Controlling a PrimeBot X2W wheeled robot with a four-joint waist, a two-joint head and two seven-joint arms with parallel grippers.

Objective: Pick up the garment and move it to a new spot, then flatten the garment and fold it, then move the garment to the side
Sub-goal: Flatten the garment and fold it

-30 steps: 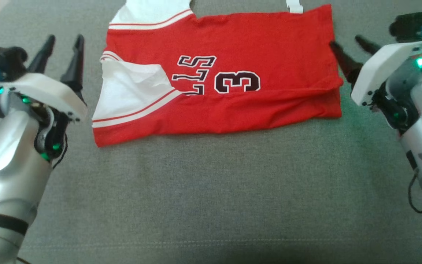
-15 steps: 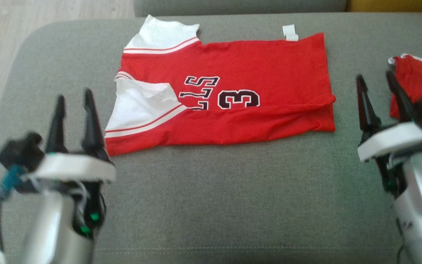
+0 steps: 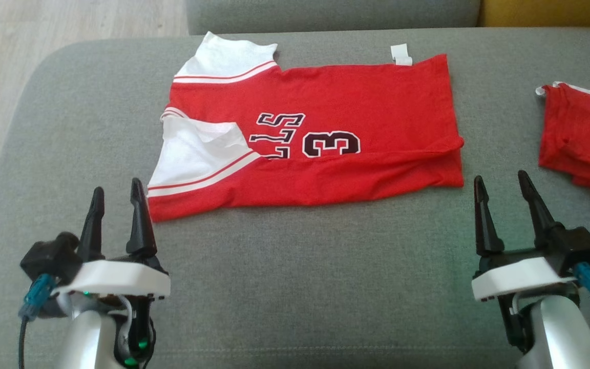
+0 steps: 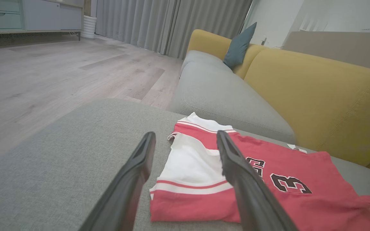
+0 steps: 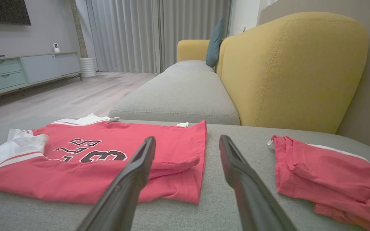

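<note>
Head view: the red shirt lies on the grey cushion, up near the far edge. It is folded over once, with a big "3" on top.
Left fingers: spread wide, holding nothing. They sit near the shirt's white sleeve corner, not touching it.
Right fingers: spread wide too, holding nothing. They sit just to the right of the shirt's other near corner.
Other cloth: a second red cloth lies off to the right, apart from the shirt.
Step (my guess): the folding is not done yet, and the shirt has not gone to the side.
What could go wrong: the fingers may pinch just the top layer, and then the fold falls open. One side may lift faster, and the shirt goes crooked. The right fingers may snag the other cloth (it lies close by) and drag it along.
</note>
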